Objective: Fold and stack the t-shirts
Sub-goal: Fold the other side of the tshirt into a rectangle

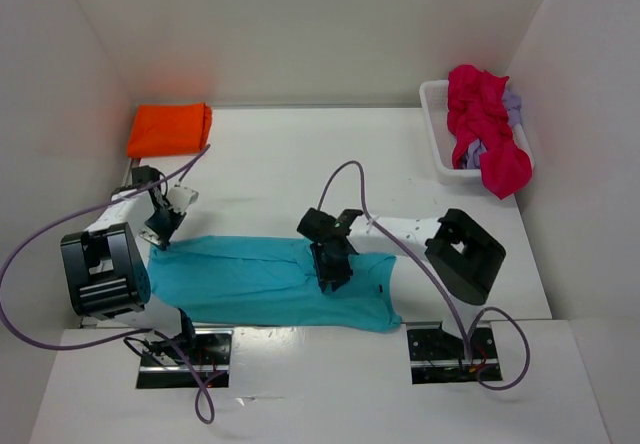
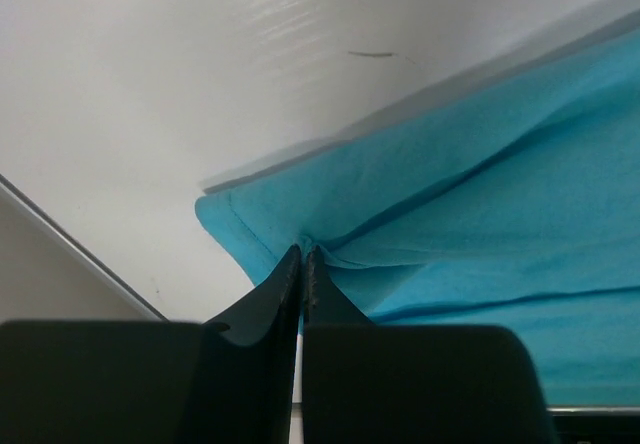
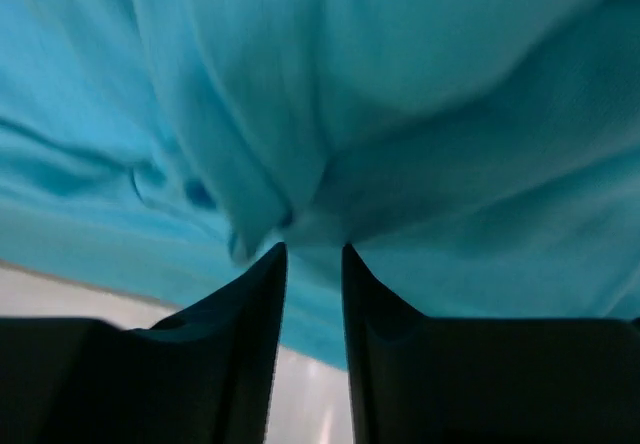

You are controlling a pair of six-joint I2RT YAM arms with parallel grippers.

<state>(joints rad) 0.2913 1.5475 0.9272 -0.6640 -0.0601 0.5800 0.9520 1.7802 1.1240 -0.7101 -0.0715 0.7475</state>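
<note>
A turquoise t-shirt (image 1: 250, 282) lies spread across the near part of the table, with loose folds in it. At its left end my left gripper (image 1: 160, 236) is shut on the hemmed corner; in the left wrist view its tips (image 2: 302, 252) pinch the cloth (image 2: 480, 224). Over the shirt's right half my right gripper (image 1: 332, 279) points down. In the right wrist view its jaws (image 3: 314, 249) stand apart, with a bunched fold of the cloth (image 3: 400, 84) just beyond the tips. A folded orange t-shirt (image 1: 170, 129) lies at the back left. A magenta t-shirt (image 1: 485, 129) and a lavender one (image 1: 512, 104) are heaped in the basket.
The white mesh basket (image 1: 437, 144) stands at the back right against the side wall. White walls close off the left, back and right. Purple cables loop from both arms. The table's near edge runs just below the turquoise shirt.
</note>
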